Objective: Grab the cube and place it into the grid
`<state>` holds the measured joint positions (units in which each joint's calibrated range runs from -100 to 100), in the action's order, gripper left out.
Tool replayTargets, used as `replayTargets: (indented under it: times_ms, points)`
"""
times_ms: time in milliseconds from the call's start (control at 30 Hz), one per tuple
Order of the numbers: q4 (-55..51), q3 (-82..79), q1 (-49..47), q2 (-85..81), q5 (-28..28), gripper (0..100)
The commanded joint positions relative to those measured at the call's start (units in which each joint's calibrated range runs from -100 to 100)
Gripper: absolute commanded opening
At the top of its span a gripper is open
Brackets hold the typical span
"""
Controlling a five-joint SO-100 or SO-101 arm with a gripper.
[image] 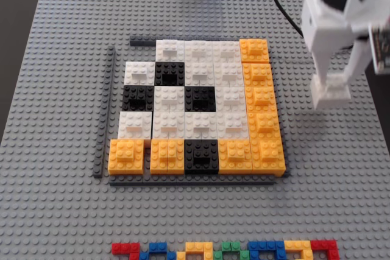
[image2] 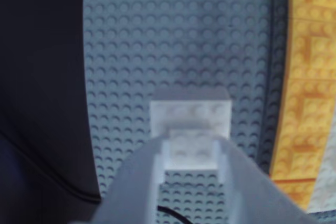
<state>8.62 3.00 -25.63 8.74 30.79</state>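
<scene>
Fingers (image2: 191, 153) pinching the raised top brick of the cube (image: 329, 94); cube directly beneath them, on or just above the baseplate (image: 61, 89). The grid (image: 195, 111) lies to the fingers' left in the fixed view; vacant top-left cell farthest off.

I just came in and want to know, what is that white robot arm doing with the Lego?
The end effector is gripping the raised top brick of a white cube over the grey baseplate, to the right of the grid in the fixed view. The grid is nearly full; its top-left corner spot looks empty. The cube has not gone into the grid yet.
</scene>
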Motion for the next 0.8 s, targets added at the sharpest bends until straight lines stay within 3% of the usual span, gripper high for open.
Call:
replayTargets:
  times_ms: [0,400,767]
  points:
    - [-2.6,4.7,0.8,-12.4,2.4,6]
    - [-6.0,-6.9,10.3,-33.3,11.2,6]
    - [-7.6,-25.6,27.2,-49.1,18.6,4]
